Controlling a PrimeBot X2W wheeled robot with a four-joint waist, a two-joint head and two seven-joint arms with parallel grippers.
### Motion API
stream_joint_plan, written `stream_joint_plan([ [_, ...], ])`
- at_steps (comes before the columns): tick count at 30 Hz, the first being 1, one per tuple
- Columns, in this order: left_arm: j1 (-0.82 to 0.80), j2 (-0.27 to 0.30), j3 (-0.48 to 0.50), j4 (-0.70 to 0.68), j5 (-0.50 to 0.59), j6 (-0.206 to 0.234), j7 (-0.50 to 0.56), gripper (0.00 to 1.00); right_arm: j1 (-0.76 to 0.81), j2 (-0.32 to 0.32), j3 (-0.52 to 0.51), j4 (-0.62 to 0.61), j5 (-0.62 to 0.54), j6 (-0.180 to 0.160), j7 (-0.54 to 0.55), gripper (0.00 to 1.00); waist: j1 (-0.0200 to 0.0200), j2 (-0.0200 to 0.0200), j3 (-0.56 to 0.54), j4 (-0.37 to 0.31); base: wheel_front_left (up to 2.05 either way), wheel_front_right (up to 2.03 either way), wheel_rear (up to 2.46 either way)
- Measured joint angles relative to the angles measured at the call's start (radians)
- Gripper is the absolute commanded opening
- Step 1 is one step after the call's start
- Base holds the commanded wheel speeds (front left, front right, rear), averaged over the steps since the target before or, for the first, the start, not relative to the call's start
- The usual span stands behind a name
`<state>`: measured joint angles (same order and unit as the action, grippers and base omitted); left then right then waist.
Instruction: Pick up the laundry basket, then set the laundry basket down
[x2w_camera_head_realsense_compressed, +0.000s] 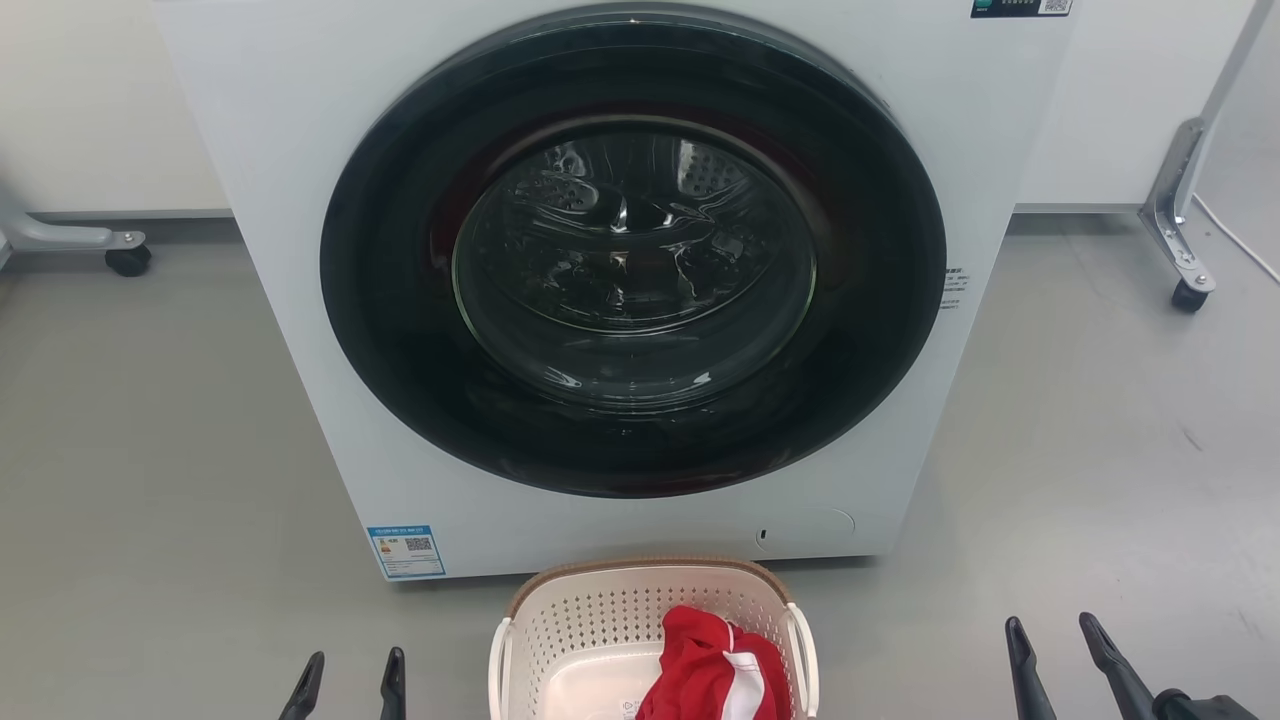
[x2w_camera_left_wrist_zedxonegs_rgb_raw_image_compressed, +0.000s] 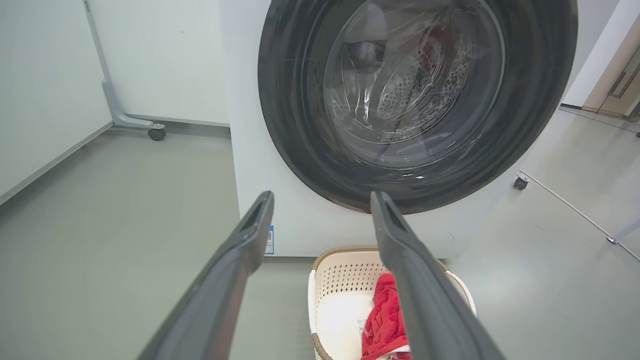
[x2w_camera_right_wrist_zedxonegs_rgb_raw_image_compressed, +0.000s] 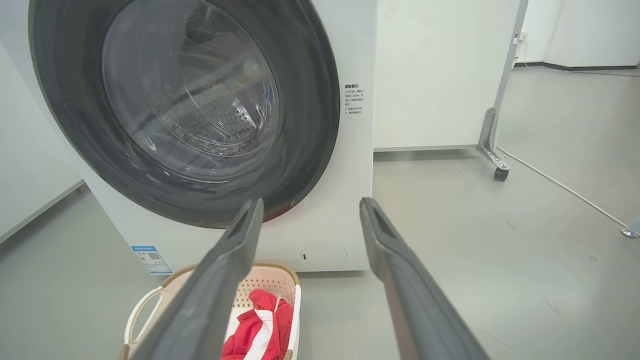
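Plastic of the laundry basket (x2w_camera_head_realsense_compressed: 640, 567) looks stiff and light, and the one red garment (x2w_camera_head_realsense_compressed: 712, 665) inside likely adds little weight; the basket stands on the floor (x2w_camera_head_realsense_compressed: 150, 450) just in front of the washer (x2w_camera_head_realsense_compressed: 560, 530), between the two arms; its perforated walls would probably flex if pinched, so the white side handles (x2w_camera_head_realsense_compressed: 498, 655) seem the best holds, one per gripper; the left gripper (x2w_camera_head_realsense_compressed: 352, 665) and right gripper (x2w_camera_head_realsense_compressed: 1052, 640) hover clear of it, fingers spread wide, holding nothing.
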<state>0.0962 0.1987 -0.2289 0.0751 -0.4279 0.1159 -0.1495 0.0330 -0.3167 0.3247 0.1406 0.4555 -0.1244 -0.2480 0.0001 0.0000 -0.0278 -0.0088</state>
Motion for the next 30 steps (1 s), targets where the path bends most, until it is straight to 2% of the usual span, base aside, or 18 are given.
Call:
stream_joint_plan([
  [17,0.014,-0.005,0.008,-0.033,0.02,0.007,0.042,1.0,0.012,0.004,-0.026,-0.02,-0.011,0.0,0.019,1.0,0.0,0.0,0.002,0.002,0.0,0.0,0.0],
  [18,0.014,-0.004,0.008,-0.034,0.024,0.007,0.043,0.0,0.015,0.004,-0.027,-0.022,-0.013,0.0,0.019,0.0,0.0,0.0,0.002,0.003,0.0,0.0,0.0],
  [24,0.03,-0.02,-0.005,0.017,0.016,0.007,0.044,0.0,0.046,0.038,-0.011,0.03,-0.013,0.001,0.02,0.0,0.0,0.0001,0.002,0.003,0.0,0.0,0.0],
  [30,0.031,-0.029,0.015,0.026,-0.025,-0.003,0.06,0.0,0.042,0.049,-0.039,0.032,0.039,0.011,0.041,0.0,-0.0001,0.0,0.004,0.003,0.0,0.0,0.0],
])
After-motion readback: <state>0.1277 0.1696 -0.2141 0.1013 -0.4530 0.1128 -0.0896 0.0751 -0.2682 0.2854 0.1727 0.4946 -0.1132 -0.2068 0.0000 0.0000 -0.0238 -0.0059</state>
